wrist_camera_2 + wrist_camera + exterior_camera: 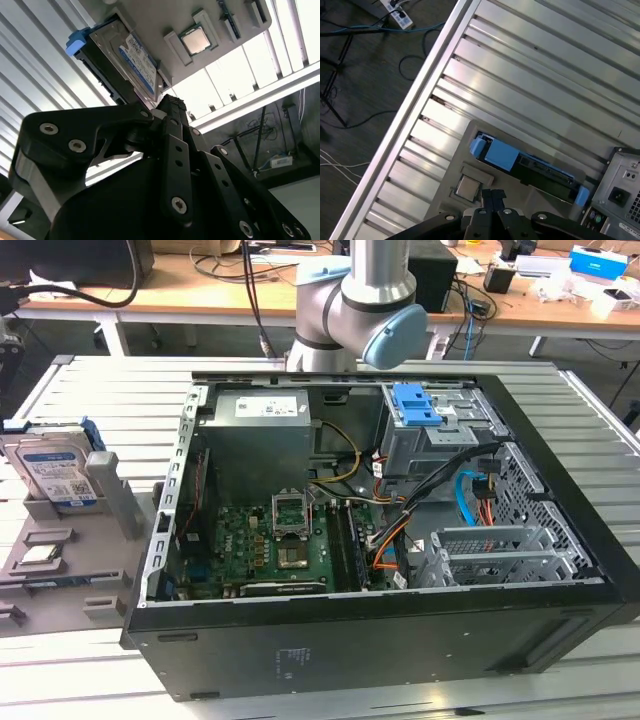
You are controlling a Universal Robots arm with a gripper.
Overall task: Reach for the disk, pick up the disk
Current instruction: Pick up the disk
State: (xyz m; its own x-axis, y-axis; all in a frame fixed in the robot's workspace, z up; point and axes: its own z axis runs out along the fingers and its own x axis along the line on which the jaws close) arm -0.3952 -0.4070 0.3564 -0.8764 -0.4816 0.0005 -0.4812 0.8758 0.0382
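Note:
The disk (52,472) is a silver drive with a blue-and-white label and blue rails. It stands on edge in a grey holder (118,502) at the exterior view's left, beside the computer case. In both wrist views it lies ahead of my gripper: the labelled face of the disk (131,59) shows in the second wrist view, its blue-railed edge (530,169) in the first. My black gripper (493,194) hangs well above the holder, its tips together and nothing between them. The same gripper (169,102) points toward the disk's near end.
An open black computer case (560,630) takes up the middle of the slatted metal table (90,390); its corner (625,185) is close to the disk. A processor chip (467,188) lies in the holder beside the disk. The table edge (420,95) drops to a floor with cables.

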